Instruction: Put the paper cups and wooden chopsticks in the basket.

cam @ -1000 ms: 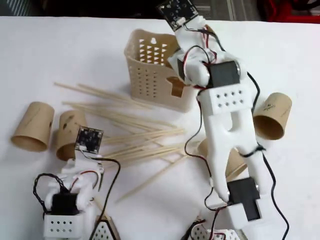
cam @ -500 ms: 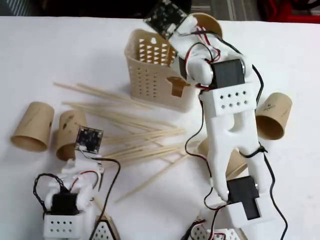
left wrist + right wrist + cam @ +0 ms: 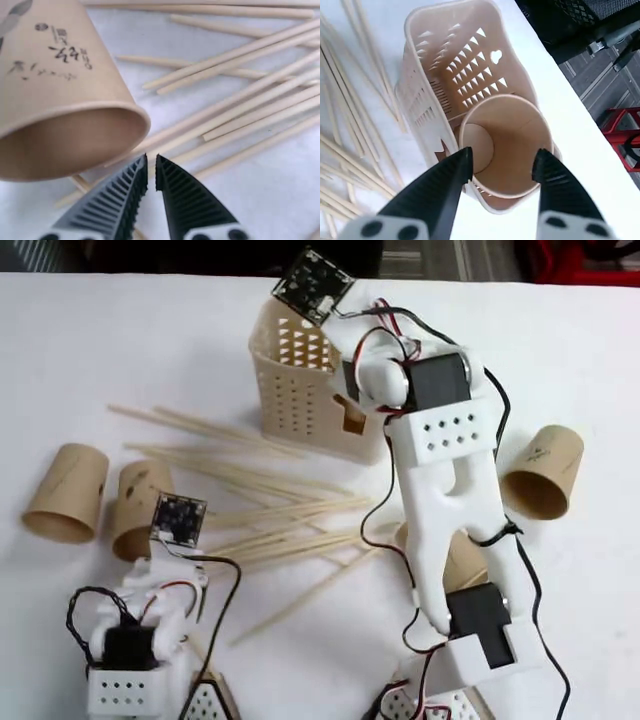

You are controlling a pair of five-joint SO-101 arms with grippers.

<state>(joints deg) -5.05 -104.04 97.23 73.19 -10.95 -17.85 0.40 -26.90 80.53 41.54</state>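
My right gripper (image 3: 502,155) hangs over the near end of the tan perforated basket (image 3: 427,65), shut on a paper cup (image 3: 512,135) whose mouth faces the camera and whose base dips inside the basket. In the high view the basket (image 3: 300,390) stands at the table's back middle under that arm's wrist. Wooden chopsticks (image 3: 270,510) lie scattered in front of it. Two cups (image 3: 65,492) (image 3: 138,505) lie at the left, one (image 3: 540,472) at the right, another (image 3: 462,565) under the right arm. My left gripper (image 3: 151,160) is slightly open and empty beside a lying cup (image 3: 60,100).
The table's far edge runs just behind the basket, with dark floor and a red frame (image 3: 620,135) beyond it. Loose chopsticks (image 3: 240,100) spread across the white table past the left gripper. The right arm's white links (image 3: 445,500) span the table's middle right.
The right arm has swung left with the cup, from beside the basket's right end to over the basket. The left arm has stayed still.
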